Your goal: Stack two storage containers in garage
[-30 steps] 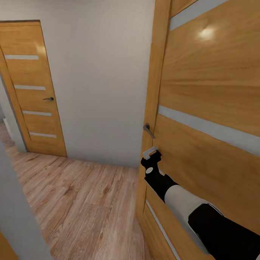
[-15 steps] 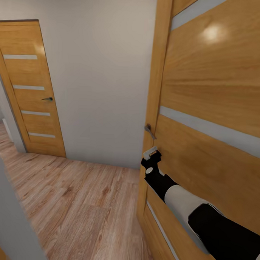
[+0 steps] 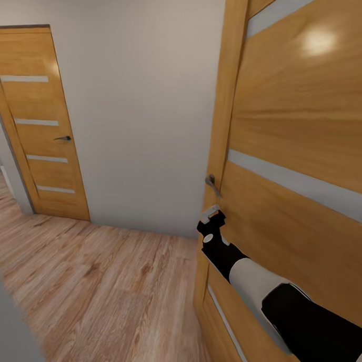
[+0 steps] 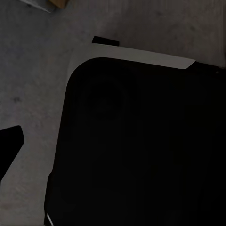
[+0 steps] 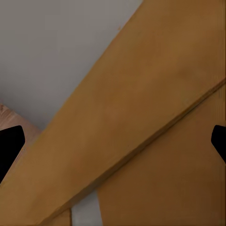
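A hallway seen from the robot's head camera. At far left, a closed wooden door point(image 3: 44, 122) with four pale glass strips and a small dark lever handle point(image 3: 63, 138) stands in an off-white wall point(image 3: 147, 106). A light wood-plank floor point(image 3: 102, 288) runs across the lower part of the scene. At right, very close, is a second wooden door point(image 3: 298, 154) with pale glass strips and a grey lever handle point(image 3: 213, 184). The right gripper point(image 3: 211, 216), on a black and white arm, sits just below that handle, against the door's edge. In the right wrist view its two dark fingertips point(image 5: 9, 146) are spread wide apart, holding nothing, with the door's wood between them. In the left wrist view a large black rounded body point(image 4: 141, 146) lies over grey mottled ground point(image 4: 33, 84); the left jaws' state cannot be told.
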### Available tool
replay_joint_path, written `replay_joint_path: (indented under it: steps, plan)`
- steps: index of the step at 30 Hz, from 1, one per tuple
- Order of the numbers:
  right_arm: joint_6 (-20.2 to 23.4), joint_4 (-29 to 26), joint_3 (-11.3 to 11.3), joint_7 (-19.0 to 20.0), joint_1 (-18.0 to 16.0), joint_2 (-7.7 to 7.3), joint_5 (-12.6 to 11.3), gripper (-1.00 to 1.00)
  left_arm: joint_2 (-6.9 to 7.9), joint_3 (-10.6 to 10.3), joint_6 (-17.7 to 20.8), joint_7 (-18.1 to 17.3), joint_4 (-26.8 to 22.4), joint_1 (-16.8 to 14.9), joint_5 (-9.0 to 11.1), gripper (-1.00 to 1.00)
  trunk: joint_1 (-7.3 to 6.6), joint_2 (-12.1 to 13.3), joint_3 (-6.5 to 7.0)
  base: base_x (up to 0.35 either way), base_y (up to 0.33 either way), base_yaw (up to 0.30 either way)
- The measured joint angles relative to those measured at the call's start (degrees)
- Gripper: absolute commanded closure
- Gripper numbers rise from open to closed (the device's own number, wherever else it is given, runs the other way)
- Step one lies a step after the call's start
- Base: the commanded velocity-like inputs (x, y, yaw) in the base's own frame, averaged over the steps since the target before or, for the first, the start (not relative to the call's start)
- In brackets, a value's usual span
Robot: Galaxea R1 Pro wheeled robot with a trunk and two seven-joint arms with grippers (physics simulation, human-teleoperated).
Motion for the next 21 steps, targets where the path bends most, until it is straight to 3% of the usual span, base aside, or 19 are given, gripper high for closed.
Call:
replay_joint_path:
  steps: [15, 21]
  plan:
    - [-0.60, 1.81, 0.08, -0.27, -0.01, 0.00, -0.10, -1.00, -0.06, 0.00, 0.01, 0.00, 0.00, 0.00, 0.03, -1.00, 0.01, 0.00, 0.00, 0.257, 0.000, 0.000]
    - [-0.72, 2.08, -0.10, -0.63, 0.00, -0.01, -0.30, -1.00, -0.04, 0.00, 0.01, 0.00, 0.00, 0.00, 0.04, -1.00, 0.03, 0.00, 0.00, 0.073, 0.000, 0.000]
